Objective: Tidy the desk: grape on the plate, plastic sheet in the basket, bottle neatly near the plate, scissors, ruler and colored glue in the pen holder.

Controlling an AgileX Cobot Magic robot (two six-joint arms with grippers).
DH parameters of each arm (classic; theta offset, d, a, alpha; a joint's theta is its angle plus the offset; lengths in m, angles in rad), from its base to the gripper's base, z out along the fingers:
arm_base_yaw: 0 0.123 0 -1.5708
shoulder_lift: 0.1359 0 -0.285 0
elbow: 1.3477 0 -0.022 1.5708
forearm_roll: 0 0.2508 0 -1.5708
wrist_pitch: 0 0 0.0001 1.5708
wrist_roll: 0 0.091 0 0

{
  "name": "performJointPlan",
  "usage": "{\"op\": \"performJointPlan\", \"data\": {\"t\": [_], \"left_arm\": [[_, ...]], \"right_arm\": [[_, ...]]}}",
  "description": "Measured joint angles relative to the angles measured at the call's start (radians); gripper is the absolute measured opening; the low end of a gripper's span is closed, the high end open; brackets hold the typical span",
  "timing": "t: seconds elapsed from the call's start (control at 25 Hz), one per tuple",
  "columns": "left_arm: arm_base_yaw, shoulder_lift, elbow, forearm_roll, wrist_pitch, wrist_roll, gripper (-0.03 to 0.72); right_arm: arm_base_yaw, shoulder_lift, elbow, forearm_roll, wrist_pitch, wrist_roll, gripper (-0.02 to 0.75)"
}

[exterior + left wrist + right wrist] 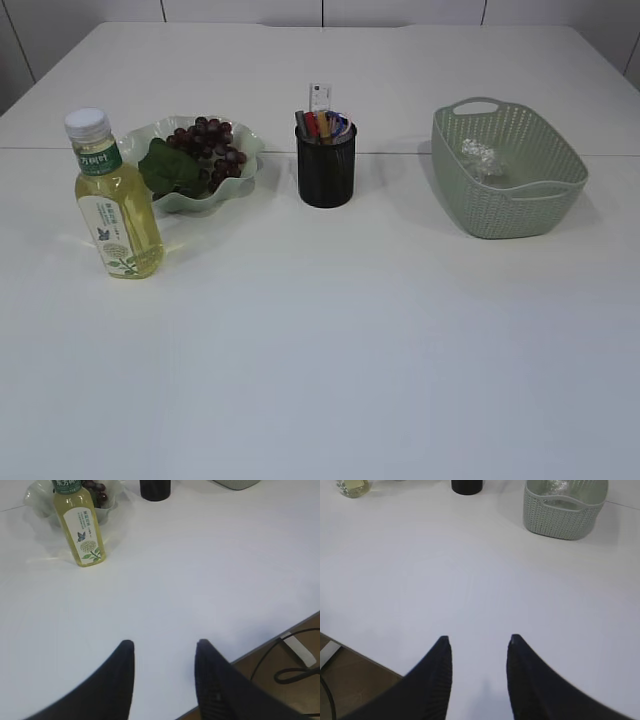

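Bottle [80,527] upright toward the desk's far left corner, ahead-left of spread, empty left gripper [165,650]; right gripper [477,642] likewise spread, farther off.

You are viewing a smooth matt white table [320,350], a glossy clear plastic bottle [113,200], a woven-textured matt green basket [520,205], a glossy plate [240,140] and matt black ribbed fingers [437,675].

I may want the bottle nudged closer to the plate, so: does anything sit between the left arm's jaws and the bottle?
Nothing visible does. In the left wrist view the left gripper has open, empty jaws over bare table, and the bottle stands upright ahead, in front of the plate of grapes.
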Motion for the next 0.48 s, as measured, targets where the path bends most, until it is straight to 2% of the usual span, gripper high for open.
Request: {"op": "performJointPlan", "data": {"t": [0.2, 0.32, 0.48], "left_arm": [[0.036, 0.000, 0.000, 0.000, 0.000, 0.000, 0.279], [0.110, 0.000, 0.000, 0.000, 0.000, 0.000, 0.267], [0.250, 0.000, 0.000, 0.000, 0.000, 0.000, 0.256]], "right_arm": [[-0.022, 0.000, 0.000, 0.000, 0.000, 0.000, 0.316], [-0.091, 0.000, 0.000, 0.000, 0.000, 0.000, 0.314], [-0.226, 0.000, 0.000, 0.000, 0.000, 0.000, 0.313]]}}
